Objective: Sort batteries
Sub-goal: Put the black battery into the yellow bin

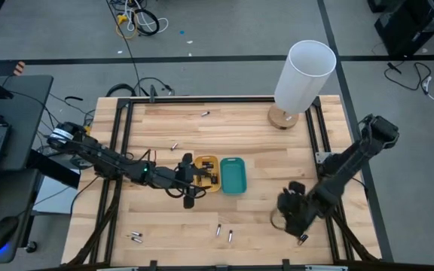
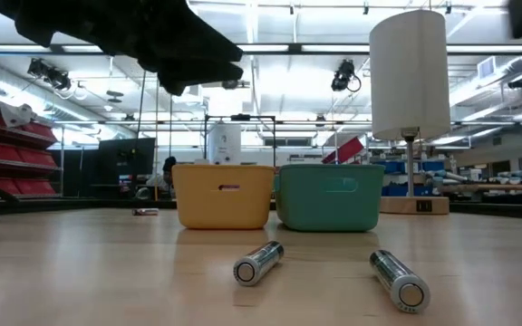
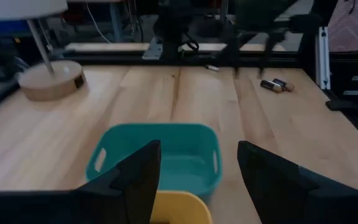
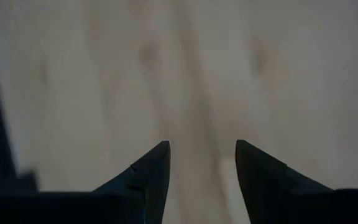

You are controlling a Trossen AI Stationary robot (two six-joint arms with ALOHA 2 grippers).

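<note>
Bright ceiling strip lights (image 2: 270, 47) — soft shadows, right wrist view blurred.

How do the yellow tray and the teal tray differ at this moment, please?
The yellow tray has dark batteries in it, while the teal tray looks empty. The left gripper hovers open at the yellow tray; no gripper is over the teal tray, and the right gripper is off near the table's edge. Both are small rectangular bins standing side by side.

Left gripper (image 1: 199, 179): stretched low toward the table's middle, fingers (image 3: 138, 180) parted.
Right gripper (image 1: 291, 218): bent downward near the front right, fingers (image 4: 148, 171) parted.
</note>
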